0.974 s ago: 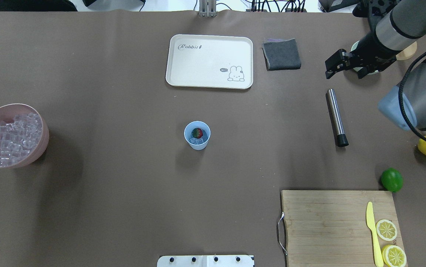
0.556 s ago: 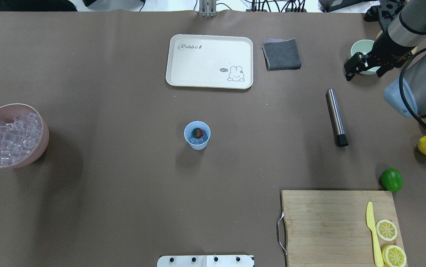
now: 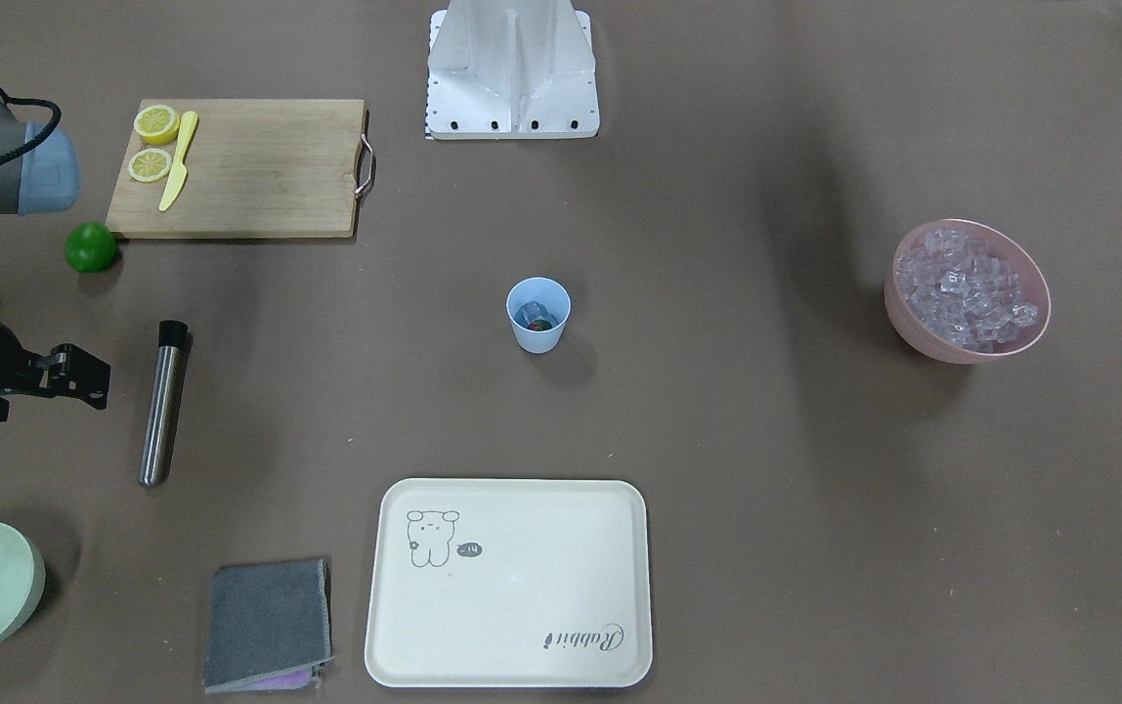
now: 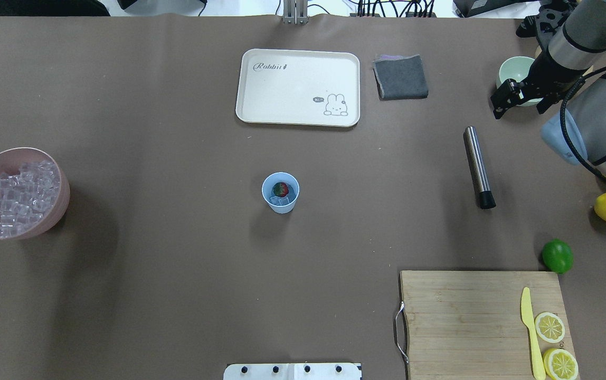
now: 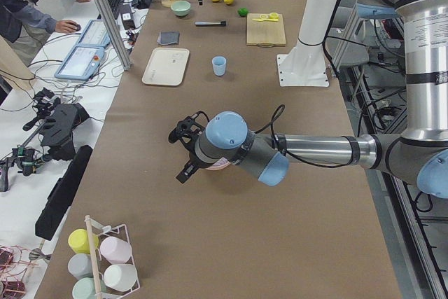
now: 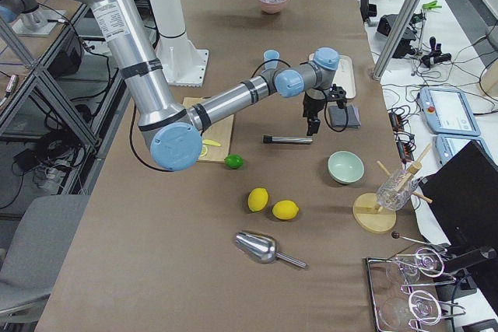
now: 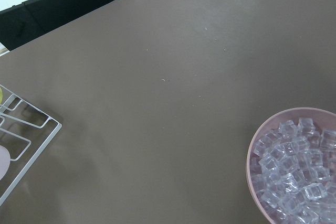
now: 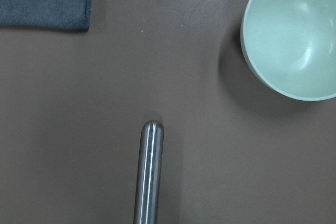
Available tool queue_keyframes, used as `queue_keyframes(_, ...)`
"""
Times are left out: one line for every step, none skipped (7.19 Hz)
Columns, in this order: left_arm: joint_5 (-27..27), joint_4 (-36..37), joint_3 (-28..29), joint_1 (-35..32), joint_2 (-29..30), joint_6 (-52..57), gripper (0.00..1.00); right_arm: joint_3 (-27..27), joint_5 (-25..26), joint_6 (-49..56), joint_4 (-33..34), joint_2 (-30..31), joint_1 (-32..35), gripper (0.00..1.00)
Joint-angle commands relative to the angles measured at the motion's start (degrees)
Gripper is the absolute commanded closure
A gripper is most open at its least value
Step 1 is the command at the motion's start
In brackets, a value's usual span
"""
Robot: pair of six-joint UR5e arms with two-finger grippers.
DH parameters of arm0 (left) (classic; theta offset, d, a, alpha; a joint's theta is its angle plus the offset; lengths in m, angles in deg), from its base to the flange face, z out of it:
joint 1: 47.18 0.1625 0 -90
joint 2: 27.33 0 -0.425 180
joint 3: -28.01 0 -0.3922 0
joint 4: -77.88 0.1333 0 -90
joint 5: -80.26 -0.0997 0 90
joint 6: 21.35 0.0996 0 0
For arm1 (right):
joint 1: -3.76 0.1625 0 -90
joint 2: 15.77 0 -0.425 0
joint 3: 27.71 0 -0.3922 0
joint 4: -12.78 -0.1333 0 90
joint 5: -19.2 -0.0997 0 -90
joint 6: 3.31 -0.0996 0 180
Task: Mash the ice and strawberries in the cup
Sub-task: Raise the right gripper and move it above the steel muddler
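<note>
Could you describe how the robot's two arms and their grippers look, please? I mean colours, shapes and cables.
Both arms are round silver-grey tubes with light-blue caps at the joints. A loose black cable runs along the right arm, and the left arm has one too. The right gripper and the left gripper are black, each with two angular jaws.

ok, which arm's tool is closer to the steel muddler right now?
Right. The right tool hovers by the green bowl, just past the steel muddler. The left tool is across the table, by the pink bowl.
</note>
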Motion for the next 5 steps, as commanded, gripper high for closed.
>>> queue_keyframes(-0.28, -0.04, -0.06, 0.07, -0.47, 0.06, 0.03, 4.73, 0.18, 2.09, -0.15, -2.33, -0.16, 0.00)
queue_keyframes(-0.28, -0.04, -0.15, 0.07, -0.39, 0.06, 0.03, 6.76, 0.09, 1.58, -0.15, -4.00, -0.25, 0.01)
queue_keyframes(-0.37, -0.04, -0.15, 0.07, -0.21, 0.06, 0.03, 7.74, -0.17, 1.31, -0.06, -4.45, -0.25, 0.01)
queue_keyframes(-0.46, -0.13, -0.23, 0.07, -0.04, 0.06, 0.03, 9.05, -0.43, 0.70, -0.06, -5.24, -0.25, 0.01)
queue_keyframes(-0.55, -0.13, -0.50, 0.16, 0.14, 0.15, 0.03, 9.33, -0.44, -1.39, -0.06, -5.42, -0.77, 0.01)
